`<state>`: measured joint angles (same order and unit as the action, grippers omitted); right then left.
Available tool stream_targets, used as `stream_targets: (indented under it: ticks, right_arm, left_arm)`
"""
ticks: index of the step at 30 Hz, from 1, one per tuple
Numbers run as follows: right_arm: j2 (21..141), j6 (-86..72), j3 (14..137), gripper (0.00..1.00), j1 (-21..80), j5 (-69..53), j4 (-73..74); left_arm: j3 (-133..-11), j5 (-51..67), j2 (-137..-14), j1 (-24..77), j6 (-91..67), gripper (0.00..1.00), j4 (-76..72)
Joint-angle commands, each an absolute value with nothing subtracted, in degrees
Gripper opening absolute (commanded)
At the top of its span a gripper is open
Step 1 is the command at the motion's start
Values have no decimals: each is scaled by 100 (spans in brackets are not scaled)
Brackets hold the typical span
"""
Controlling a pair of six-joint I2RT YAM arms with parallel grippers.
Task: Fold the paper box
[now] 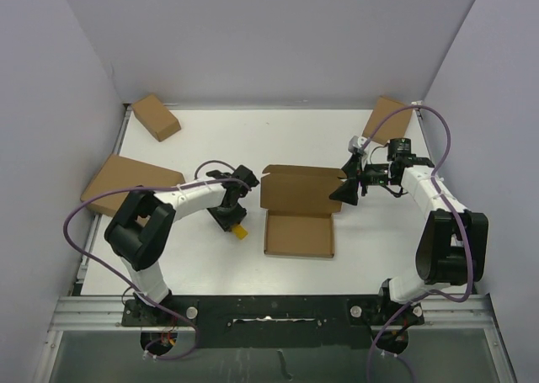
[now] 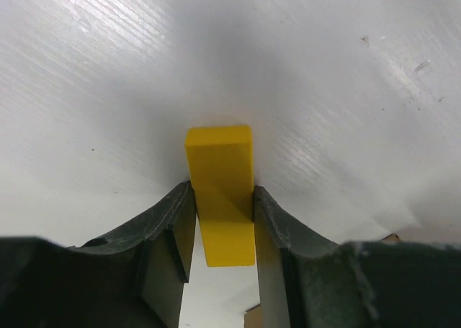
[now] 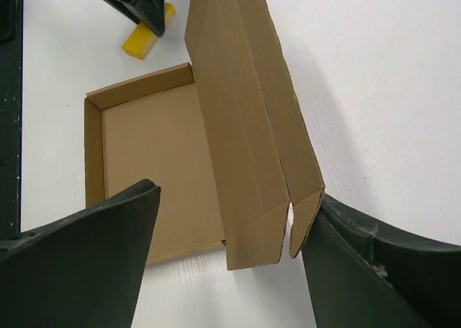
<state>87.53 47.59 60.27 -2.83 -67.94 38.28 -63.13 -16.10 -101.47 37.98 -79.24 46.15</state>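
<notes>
The paper box [image 1: 299, 236] lies in the middle of the table as a shallow open tray, its lid panel [image 1: 301, 189] raised at the far side. In the right wrist view the tray [image 3: 158, 162] lies to the left and the lid [image 3: 245, 126] stands up with its end flaps hanging. My right gripper [image 1: 344, 191] is open at the lid's right end; its fingers straddle the flaps [image 3: 238, 198] and the right finger touches the outer tab. My left gripper [image 1: 234, 223] is shut on a small yellow block [image 2: 220, 176] resting on the table left of the box.
A folded brown box [image 1: 156, 116] lies at the back left, flat cardboard [image 1: 126, 181] leans at the left edge, and another brown piece [image 1: 387, 119] sits at the back right. Grey walls close in three sides. The yellow block [image 3: 148, 40] lies just beyond the tray's left corner.
</notes>
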Motion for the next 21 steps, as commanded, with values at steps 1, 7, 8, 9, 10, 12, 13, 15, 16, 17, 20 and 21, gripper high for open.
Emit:
stream_targets:
  ticks: [1, 7, 8, 9, 10, 12, 13, 15, 16, 17, 20, 21]
  right_arm:
    - [8482, 4772, 6214, 75, -327, -6992, 3810]
    - [8439, 4772, 6205, 77, -350, -7037, 3821]
    - [8426, 4780, 6199, 78, -359, -7052, 3821]
    - [8407, 4781, 6197, 79, -368, -7063, 3823]
    - [8403, 4786, 6189, 81, -377, -7075, 3828]
    - [8392, 4809, 6196, 83, -371, -7096, 3854]
    - [8388, 4820, 6203, 83, -383, -7103, 3870]
    - [8390, 4845, 6212, 84, -387, -7102, 3903]
    - [8395, 4873, 6222, 84, -387, -7108, 3922]
    - [8394, 4896, 6223, 84, -389, -7114, 3942]
    - [8402, 4955, 6240, 85, -403, -7132, 4002]
    - [8400, 4976, 6246, 85, -404, -7136, 4024]
  left_arm:
    - [-6487, -1688, -10308, 3742, -7981, 28, 4876]
    - [-6242, -1792, -9863, 3782, -7779, 19, 4741]
    - [-6160, -1833, -9725, 3810, -7701, 18, 4697]
    - [-6062, -1871, -9561, 3832, -7592, 17, 4607]
    - [-5931, -1887, -9396, 3856, -7445, 15, 4458]
    - [-5621, -1860, -8977, 3889, -7123, 12, 4070]
    - [-5433, -1834, -8751, 3904, -6937, 12, 3819]
    - [-4921, -1725, -8249, 3920, -6398, 8, 3158]
    - [-4666, -1619, -7977, 3924, -6167, 8, 2761]
    - [-4382, -1457, -7735, 3923, -5814, 8, 2120]
    - [-3499, -516, -6974, 3927, -4844, 8, 419]
    - [-3250, -224, -6763, 3922, -4640, 8, -103]
